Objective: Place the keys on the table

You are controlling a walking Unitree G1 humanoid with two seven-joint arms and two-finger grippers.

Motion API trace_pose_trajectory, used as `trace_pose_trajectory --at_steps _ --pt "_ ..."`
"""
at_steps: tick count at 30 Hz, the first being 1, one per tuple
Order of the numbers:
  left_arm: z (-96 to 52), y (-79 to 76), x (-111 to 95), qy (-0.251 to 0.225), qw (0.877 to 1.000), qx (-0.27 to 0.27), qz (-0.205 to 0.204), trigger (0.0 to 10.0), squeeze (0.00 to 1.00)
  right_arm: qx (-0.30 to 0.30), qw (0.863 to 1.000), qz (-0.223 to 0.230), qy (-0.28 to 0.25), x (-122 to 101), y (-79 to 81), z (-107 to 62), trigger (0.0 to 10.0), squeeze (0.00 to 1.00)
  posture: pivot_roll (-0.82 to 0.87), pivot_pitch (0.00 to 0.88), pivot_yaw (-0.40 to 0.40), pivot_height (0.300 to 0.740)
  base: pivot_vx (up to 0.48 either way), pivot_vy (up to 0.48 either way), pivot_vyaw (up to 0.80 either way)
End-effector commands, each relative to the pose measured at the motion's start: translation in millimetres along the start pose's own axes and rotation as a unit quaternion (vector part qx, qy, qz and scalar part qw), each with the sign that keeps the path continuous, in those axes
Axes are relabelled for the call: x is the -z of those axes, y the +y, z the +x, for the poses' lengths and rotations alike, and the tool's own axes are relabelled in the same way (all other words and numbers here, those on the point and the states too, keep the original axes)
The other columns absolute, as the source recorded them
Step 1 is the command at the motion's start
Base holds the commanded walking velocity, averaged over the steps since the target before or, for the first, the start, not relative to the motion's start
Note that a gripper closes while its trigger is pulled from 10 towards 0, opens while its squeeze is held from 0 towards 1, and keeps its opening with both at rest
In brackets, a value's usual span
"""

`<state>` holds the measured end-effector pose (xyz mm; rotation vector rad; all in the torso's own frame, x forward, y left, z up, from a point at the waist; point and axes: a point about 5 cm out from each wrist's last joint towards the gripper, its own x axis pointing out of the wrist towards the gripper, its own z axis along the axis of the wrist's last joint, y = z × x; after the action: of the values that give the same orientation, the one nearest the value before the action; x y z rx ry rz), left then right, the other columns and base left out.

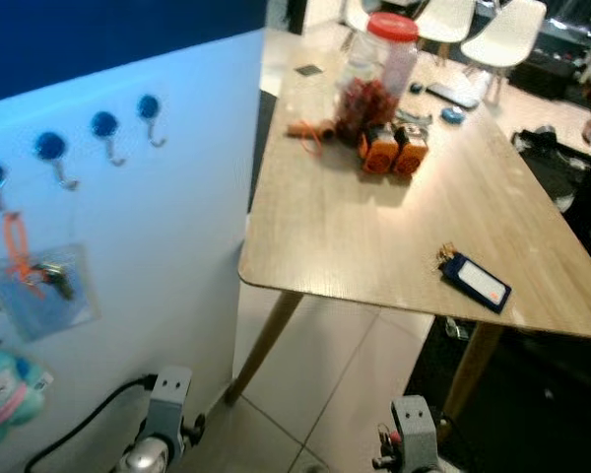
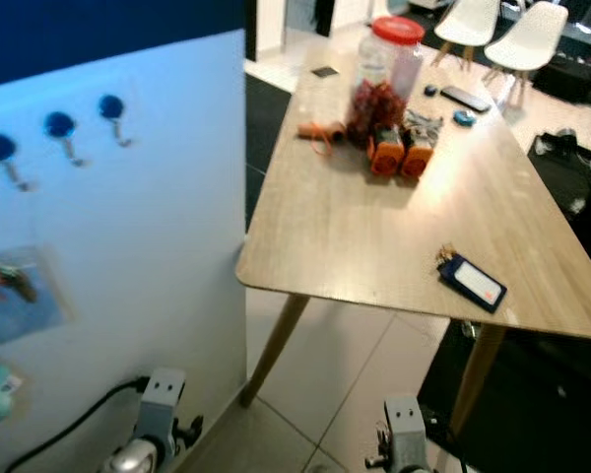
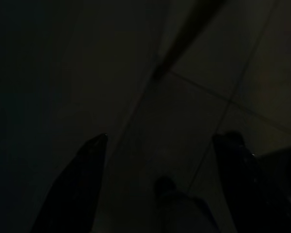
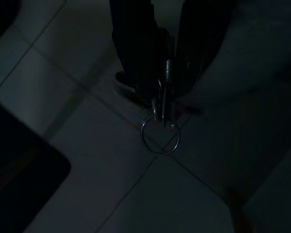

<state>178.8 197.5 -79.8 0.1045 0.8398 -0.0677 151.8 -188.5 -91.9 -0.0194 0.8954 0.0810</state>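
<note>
Wooden table (image 1: 374, 236), 1 jar (image 1: 374, 79), right gripper (image 4: 161, 99) clamping keys (image 4: 160, 131)

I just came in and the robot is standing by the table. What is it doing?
The robot is carrying keys. Its right gripper hangs low over the tiled floor, shut on them, with the key ring dangling below its fingers. They are not yet on the wooden table in front of it. The left gripper hangs idle, open.
</note>
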Motion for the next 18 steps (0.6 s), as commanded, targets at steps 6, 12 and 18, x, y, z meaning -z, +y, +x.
trace_pose_trajectory --at_steps 6,12,18 --pt "0.8 1.1 -4.0 -0.009 1.000 0.001 -0.007 10.0 0.00 0.008 1.000 -0.007 0.013 3.6 -6.8 -1.8 10.0 0.00 0.06 0.040 -0.066 0.740 0.000 0.000 -0.18" --pt "0.5 1.5 -3.6 -0.011 1.000 -0.002 -0.020 10.0 0.00 0.011 1.000 -0.007 0.019 4.9 -7.8 -2.0 10.0 0.00 0.06 0.045 -0.063 0.740 0.000 0.000 0.00" --pt "1.0 1.6 -4.1 -0.010 0.999 -0.005 -0.030 10.0 0.00 0.012 1.000 -0.007 0.019 5.6 -7.2 -2.1 10.0 0.00 0.06 0.045 -0.062 0.740 0.000 -0.379 0.00"
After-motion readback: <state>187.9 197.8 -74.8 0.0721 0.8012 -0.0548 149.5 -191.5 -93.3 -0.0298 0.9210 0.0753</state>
